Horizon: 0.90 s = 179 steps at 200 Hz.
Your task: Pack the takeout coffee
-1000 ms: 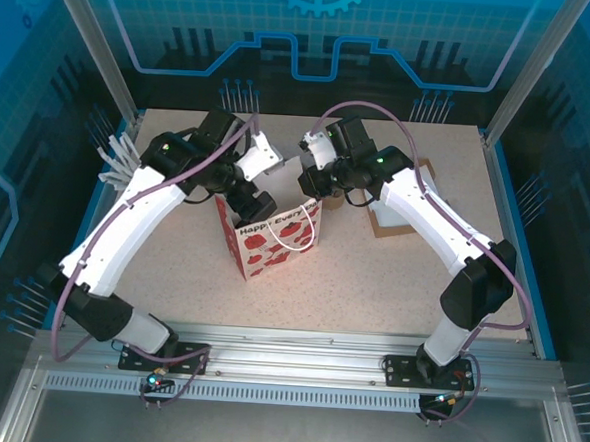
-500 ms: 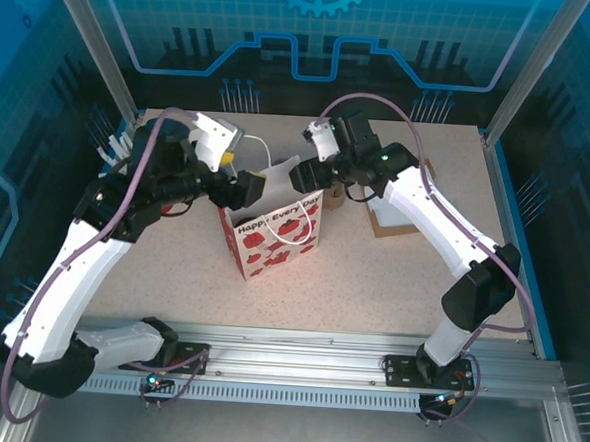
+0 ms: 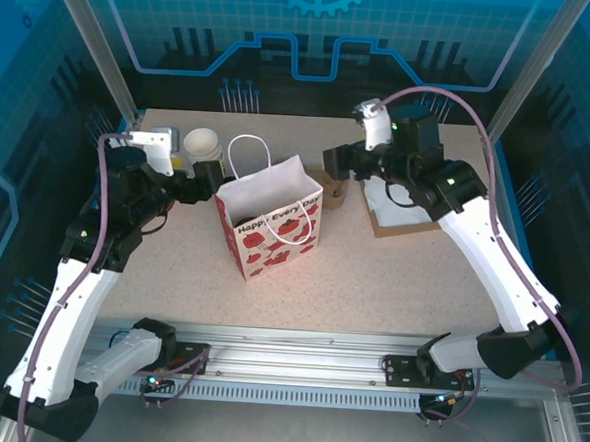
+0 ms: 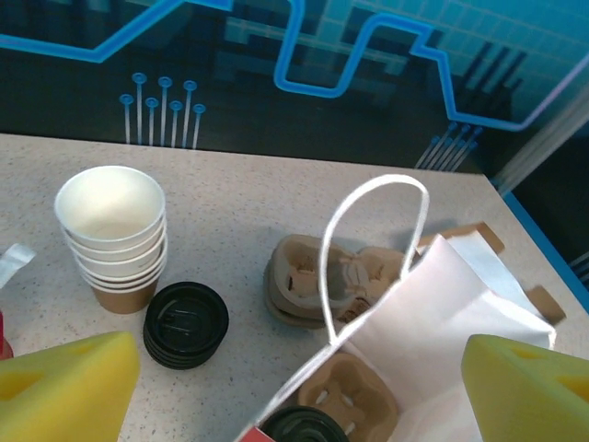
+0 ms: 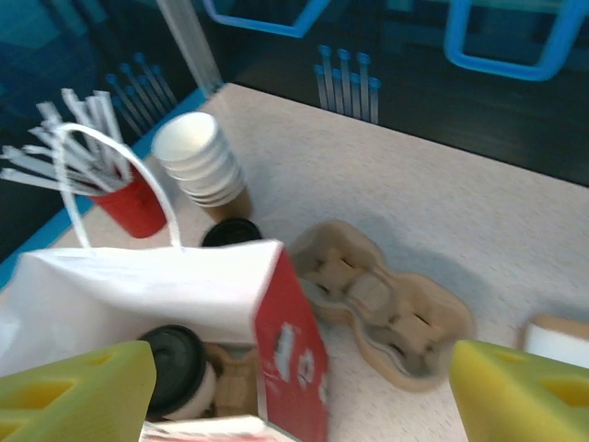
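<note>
1. Takeout coffee (image 5: 175,364): a small pale paper cup with a round black plastic lid. It stands upright inside the red-and-white paper bag (image 3: 274,230), close to the bag's left wall as the top view gives it. A brown cardboard carrier tray (image 5: 235,378) lies in the bag just beside it. Whether the cup sits in a pocket of that tray cannot be told.

2. Paper bag: it stands upright and open near the middle of the speckled worktop (image 3: 372,276), with its far white cord handle raised and the near one hanging down over the front.

3. Left pincer (image 3: 209,188): it is positioned just beside the bag's far left corner and is apart from the bag. In the left wrist view the yellow fingers (image 4: 64,387) are spread wide and hold nothing. The black lid shows below, between them.

4. Right pincer (image 3: 330,169): it hovers beyond the bag's far right corner, over a stack of brown carrier trays (image 3: 333,195) that lies on the worktop. In the right wrist view its yellow fingers (image 5: 525,396) are spread wide and hold nothing.

5. Other items, far left of the worktop:
- a stack of lidless white paper cups (image 4: 115,230);
- a stack of black lids (image 4: 187,324), just beside those cups;
- a red cup (image 5: 138,203) that holds white sticks.
</note>
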Tool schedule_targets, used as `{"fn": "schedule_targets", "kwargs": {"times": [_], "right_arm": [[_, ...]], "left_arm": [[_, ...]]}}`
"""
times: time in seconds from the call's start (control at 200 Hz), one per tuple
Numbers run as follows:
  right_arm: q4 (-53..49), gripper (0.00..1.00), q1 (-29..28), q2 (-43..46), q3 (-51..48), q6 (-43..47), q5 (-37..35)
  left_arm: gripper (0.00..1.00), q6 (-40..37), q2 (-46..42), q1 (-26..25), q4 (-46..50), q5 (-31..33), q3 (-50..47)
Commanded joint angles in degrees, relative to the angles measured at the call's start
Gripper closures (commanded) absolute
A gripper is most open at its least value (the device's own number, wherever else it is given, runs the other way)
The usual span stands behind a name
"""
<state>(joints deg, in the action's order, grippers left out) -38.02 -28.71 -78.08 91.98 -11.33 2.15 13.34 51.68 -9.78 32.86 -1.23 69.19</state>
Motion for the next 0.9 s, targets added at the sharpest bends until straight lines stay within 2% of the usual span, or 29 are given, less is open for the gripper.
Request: {"fn": "schedule_targets", "kwargs": {"times": [0.0,0.18,0.335,0.47,0.565,0.65,0.765,0.89], "right_arm": [[2.82,0.14,4.32,2.8,-6.87,-0.48,-0.52],[6.2,0.13,8.03,4.85,-16.8,-1.75,2.04],[8.03,0.13,9.83,3.73,-20.36,-1.13,1.71],[10.47,0.13,14.01,1.19,-22.67,-1.67,1.88],[12.23,0.14,14.13,-0.31,-24.05,-1.32,1.61],[14.9,0.15,13.88,-0.86,-25.79,-2.25,3.6],[17.45,0.15,12.92,-0.52,-27.61,-3.09,4.95],[19.61,0.15,12.26,0.17,-29.46,-3.16,5.74]], "left_arm": [[0.08,4.5,0.46,2.88,-2.84,-1.58,-1.25],[0.1,8.77,4.6,8.06,-3.24,-2.7,-0.05],[0.12,10.77,8.48,15.61,-4.42,-2.56,0.08],[0.12,11.32,10.04,20.9,-5.31,-3.08,-1.06],[0.13,10.2,12.72,24.99,-3.23,-1.19,-0.36],[0.17,10.08,15.76,29.27,-1.95,-1.61,0.64],[0.24,8.38,19.56,31.09,-0.13,-0.24,2.53],[0.29,6.16,26.19,29.51,3.65,-2.56,6.69]]}}
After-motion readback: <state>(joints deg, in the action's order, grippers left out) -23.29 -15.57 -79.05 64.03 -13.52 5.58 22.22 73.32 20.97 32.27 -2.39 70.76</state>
